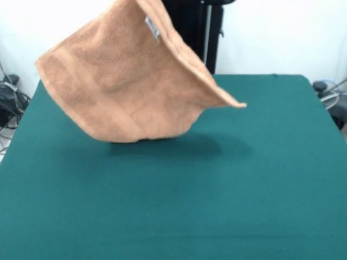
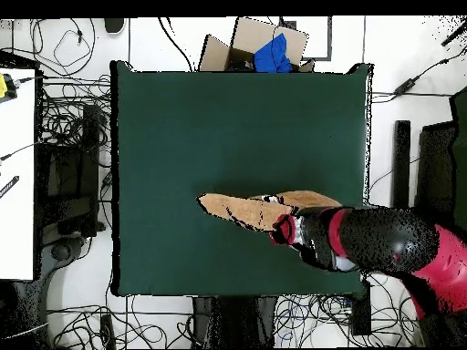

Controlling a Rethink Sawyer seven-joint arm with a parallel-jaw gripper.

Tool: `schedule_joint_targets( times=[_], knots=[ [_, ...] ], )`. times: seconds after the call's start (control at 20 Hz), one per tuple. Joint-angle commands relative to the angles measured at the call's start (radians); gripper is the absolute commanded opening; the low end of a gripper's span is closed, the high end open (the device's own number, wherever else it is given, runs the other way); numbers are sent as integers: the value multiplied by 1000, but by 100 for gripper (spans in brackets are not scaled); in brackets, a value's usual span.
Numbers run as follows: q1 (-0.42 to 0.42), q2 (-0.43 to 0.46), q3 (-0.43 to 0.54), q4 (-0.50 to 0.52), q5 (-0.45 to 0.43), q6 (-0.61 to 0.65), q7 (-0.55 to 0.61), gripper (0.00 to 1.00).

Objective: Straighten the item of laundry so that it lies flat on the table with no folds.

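Observation:
The orange-tan towel [image 1: 124,81] hangs in the air above the far middle of the dark green table [image 1: 244,179]. Only its lowest fold is near or on the top. It is bunched and tilted, with one corner sticking out to the right and a white tag [image 1: 152,27] near its top edge. In the overhead view the towel [image 2: 246,210] shows as a narrow strip, edge-on. The gripper [image 2: 279,230] at the end of the red and black arm holds its upper end. In the front view the gripper is above the picture's top edge.
The black pedestal [image 1: 192,27] stands behind the table. A cardboard box with a blue thing [image 2: 264,46] lies beyond the table's far edge in the overhead view. Cables [image 2: 73,118] and a white desk [image 2: 16,173] are on the left.

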Motion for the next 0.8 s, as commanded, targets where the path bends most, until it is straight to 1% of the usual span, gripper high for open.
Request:
schedule_joint_targets(
  times=[0.05,0.1,0.15,0.2,0.25,0.3,0.35,0.4,0.45,0.55,0.6,0.7,0.75,0.8],
  knots=[
    [-60,-135,222,219,145,102,-166,0],
    [-76,-155,251,236,166,103,-169,0],
    [-105,-192,304,266,211,100,-179,0],
    [-127,-209,345,281,236,99,-180,0],
    [-160,-232,406,301,273,97,-181,0],
    [-184,-239,452,310,290,95,-171,0],
    [-221,-246,522,322,313,94,-157,0],
    [-249,-240,575,326,318,92,-134,0],
    [-287,-225,651,330,324,96,-100,0],
    [-340,-181,760,330,325,106,-21,0],
    [-346,-159,780,327,316,109,11,0],
    [-325,-119,750,333,288,99,49,0],
    [-277,-100,657,337,250,79,34,0],
    [-241,-82,589,331,217,72,26,0]
  ],
)
